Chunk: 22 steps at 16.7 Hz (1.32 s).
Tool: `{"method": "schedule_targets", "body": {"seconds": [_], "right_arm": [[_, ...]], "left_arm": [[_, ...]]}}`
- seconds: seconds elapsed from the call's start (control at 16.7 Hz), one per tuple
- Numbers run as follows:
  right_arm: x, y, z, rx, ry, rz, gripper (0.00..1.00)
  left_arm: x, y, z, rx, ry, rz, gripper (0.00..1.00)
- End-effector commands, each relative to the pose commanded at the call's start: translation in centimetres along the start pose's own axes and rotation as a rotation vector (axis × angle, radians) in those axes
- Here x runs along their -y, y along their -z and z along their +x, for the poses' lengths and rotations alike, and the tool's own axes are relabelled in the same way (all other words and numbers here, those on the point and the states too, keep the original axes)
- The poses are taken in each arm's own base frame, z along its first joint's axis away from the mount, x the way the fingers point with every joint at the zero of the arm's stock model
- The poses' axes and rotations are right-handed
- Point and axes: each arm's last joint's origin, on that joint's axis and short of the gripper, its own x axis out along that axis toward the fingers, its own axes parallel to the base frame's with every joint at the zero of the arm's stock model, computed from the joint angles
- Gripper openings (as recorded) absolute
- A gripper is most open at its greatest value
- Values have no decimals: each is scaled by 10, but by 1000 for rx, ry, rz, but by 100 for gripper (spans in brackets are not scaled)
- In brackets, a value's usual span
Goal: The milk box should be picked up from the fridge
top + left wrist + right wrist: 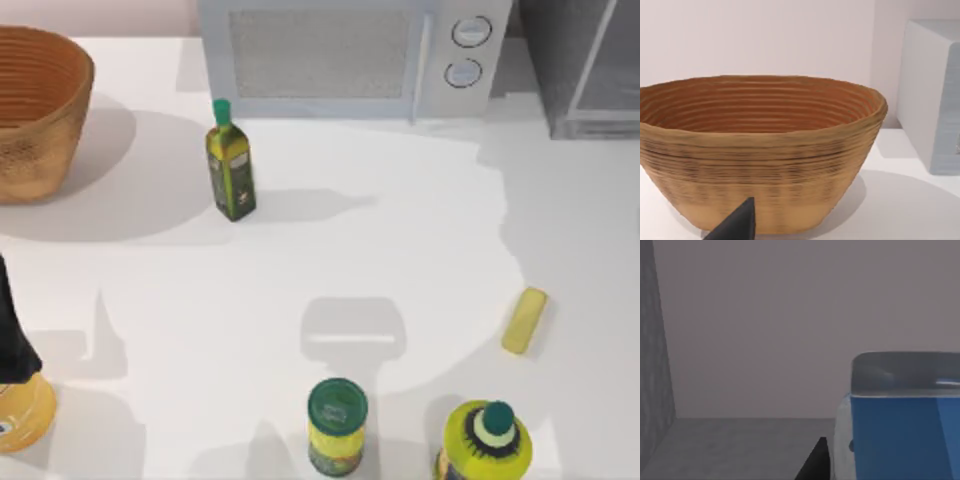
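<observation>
One carton is all we are after: the milk box (900,432) stands upright on the grey floor of the fridge (585,70), which sits at the bench's far right corner beside the white microwave (350,55). We judge the box light and fairly stiff, though its thin walls would dent under a hard squeeze and its smooth blue faces could slip, so we would take it across two opposite flat sides around mid-height, below the pale top. Our right arm reaches into the fridge, its wrist camera level with the carton and close to it, a dark fingertip (815,462) just beside the box; whether that gripper is released or clenched we cannot tell. Our left arm is parked at the bench's left edge, facing the woven basket (760,150), its grip likewise unreadable.
</observation>
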Motion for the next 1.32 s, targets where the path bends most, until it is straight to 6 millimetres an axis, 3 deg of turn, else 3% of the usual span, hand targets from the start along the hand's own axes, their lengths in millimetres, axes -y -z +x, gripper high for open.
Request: {"method": "schedule_targets", "body": {"seconds": [0.3, 0.48, 0.9, 1.08, 1.32], "right_arm": [[-2, 16, -53, -69, 1, 15, 0], [-3, 12, -79, -55, 1, 12, 0], [-5, 7, -85, -40, -5, 10, 0], [-11, -9, -94, -47, -4, 11, 0], [-28, -52, -125, -51, -4, 7, 0]], "left_arm": [[0, 0, 0, 0, 0, 0, 100], [0, 0, 0, 0, 0, 0, 100], [0, 0, 0, 0, 0, 0, 100], [0, 0, 0, 0, 0, 0, 100], [0, 0, 0, 0, 0, 0, 100]]}}
